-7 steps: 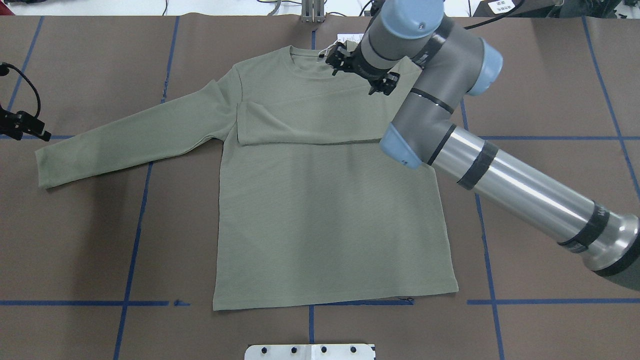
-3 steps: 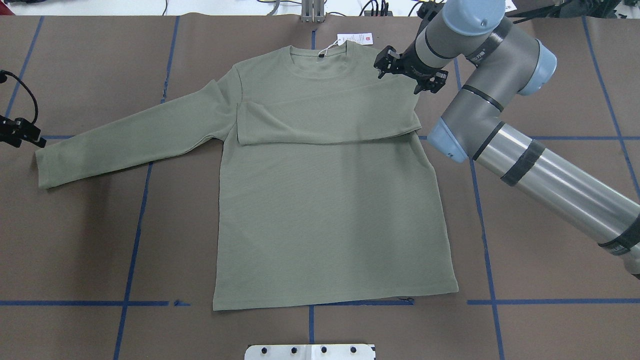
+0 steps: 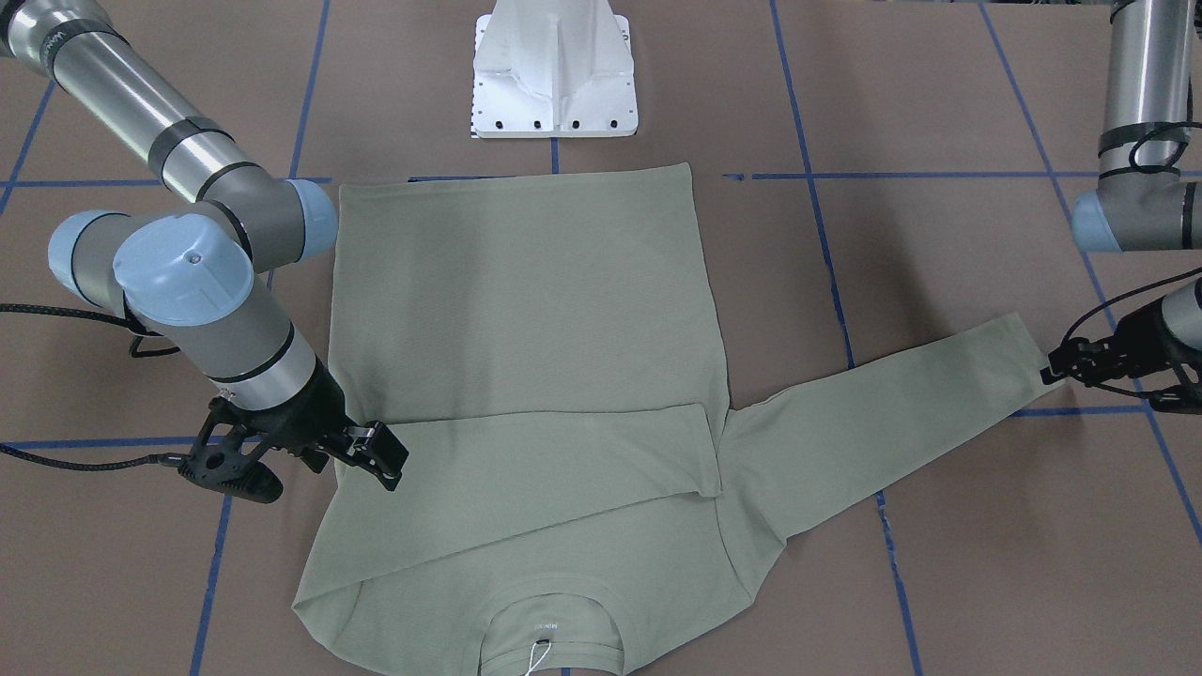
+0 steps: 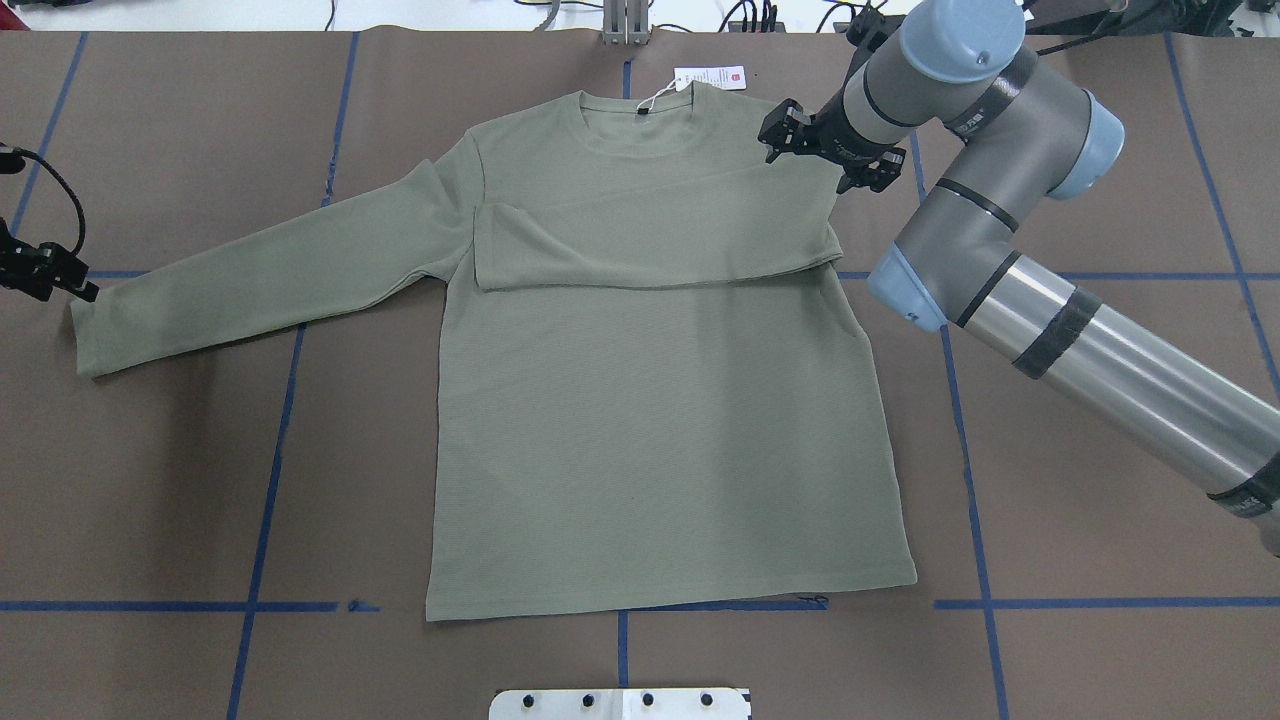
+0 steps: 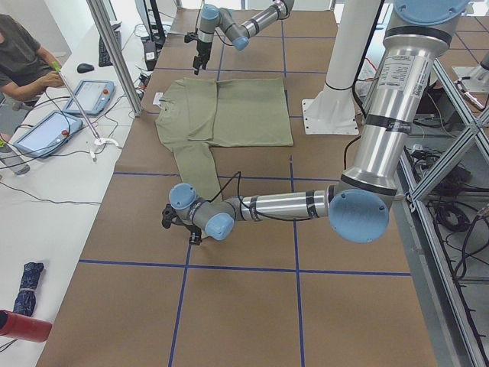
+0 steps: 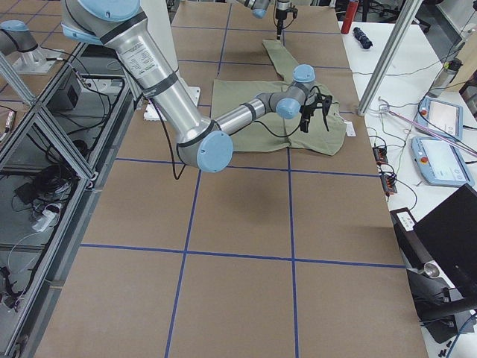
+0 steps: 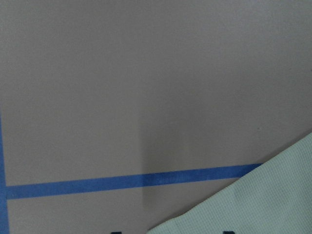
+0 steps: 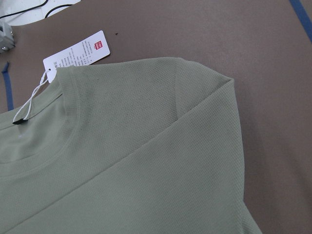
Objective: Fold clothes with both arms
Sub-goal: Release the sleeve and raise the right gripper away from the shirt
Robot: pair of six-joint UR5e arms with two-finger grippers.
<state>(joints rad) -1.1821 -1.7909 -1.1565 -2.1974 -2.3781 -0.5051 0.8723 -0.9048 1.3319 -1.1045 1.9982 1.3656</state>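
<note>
I have the shirt [image 4: 660,420] lying flat on the brown worktop [image 4: 1100,150], roughly in the middle, with its hem toward the robot's white base plate [image 3: 554,84] and its ribbed neck [image 4: 640,125] toward the far edge. The hang tag [image 4: 710,77] rests on the worktop just beyond the collar, on its string. The sleeve on the robot's right is a folded sleeve [image 4: 650,245], laid straight across the chest with its end near the opposite armpit. The other is an outstretched sleeve [image 4: 260,275] that runs out at a slant toward the robot's left, flat on the worktop and crossing one of the blue tape lines [image 4: 270,480]. The right arm [image 4: 1100,360] reaches in over the far right of the worktop, and the right pincer [image 4: 828,152] hangs above the shirt's shoulder on that side. Its two black fingers are spread wide with nothing between them, and its wrist view looks down on that shoulder, the collar and the tag from some height. The left pincer [image 4: 60,278] sits low at the far corner of the cuff [image 4: 88,335], just beside the cloth; whether it touches I cannot tell. In its wrist view I see bare worktop, a strip of blue tape and a corner of green knit. Two dark tips barely peek in at the bottom edge, set apart, so I read it as parted and gripping nothing.
</note>
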